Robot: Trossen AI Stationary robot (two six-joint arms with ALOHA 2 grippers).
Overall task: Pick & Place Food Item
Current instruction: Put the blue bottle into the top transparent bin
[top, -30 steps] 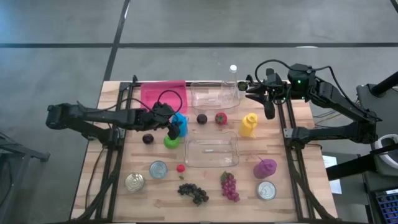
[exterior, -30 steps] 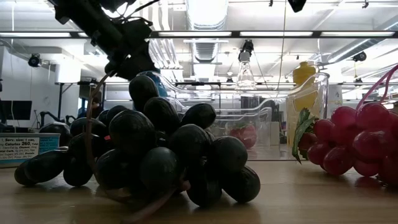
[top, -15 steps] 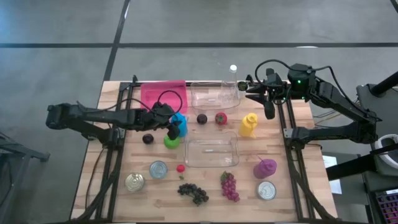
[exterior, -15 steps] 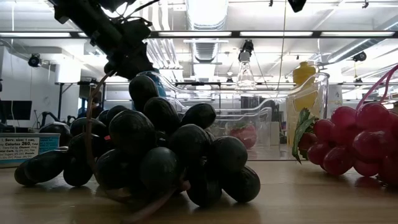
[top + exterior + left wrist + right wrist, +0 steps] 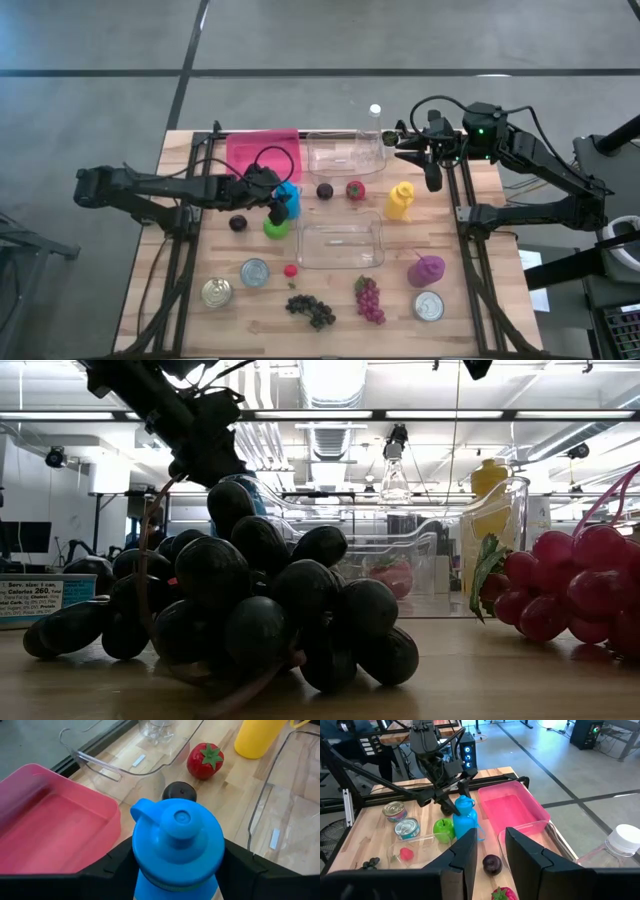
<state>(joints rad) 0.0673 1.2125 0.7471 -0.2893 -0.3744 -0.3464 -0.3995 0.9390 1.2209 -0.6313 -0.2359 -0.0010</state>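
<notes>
A blue bottle (image 5: 289, 196) with a looped cap stands left of centre, beside a green apple (image 5: 275, 227). My left gripper (image 5: 281, 204) is shut on it; in the left wrist view the blue bottle (image 5: 177, 845) fills the space between the two dark fingers. In the right wrist view the blue bottle (image 5: 465, 817) seems to stand upright on the wood. A strawberry (image 5: 354, 189) and a dark plum (image 5: 325, 191) lie just to its right. My right gripper (image 5: 490, 857) is open, hovering at the table's far right by a clear container (image 5: 345, 152). My left gripper pinches the blue bottle between its two fingers, on the body just below the cap's shoulder (image 5: 150, 880). The fingers (image 5: 116, 862) come slanting down from the table's left side, one on each flank. The bottle stays upright; whether its base is on the table I cannot tell.
A pink bin (image 5: 263, 153) sits at the far edge, a second clear container (image 5: 340, 244) at centre. Also about: yellow bottle (image 5: 399, 200), purple bottle (image 5: 426, 269), another plum (image 5: 238, 222), dark grapes (image 5: 310, 310), red grapes (image 5: 369, 299), three cans (image 5: 255, 272).
</notes>
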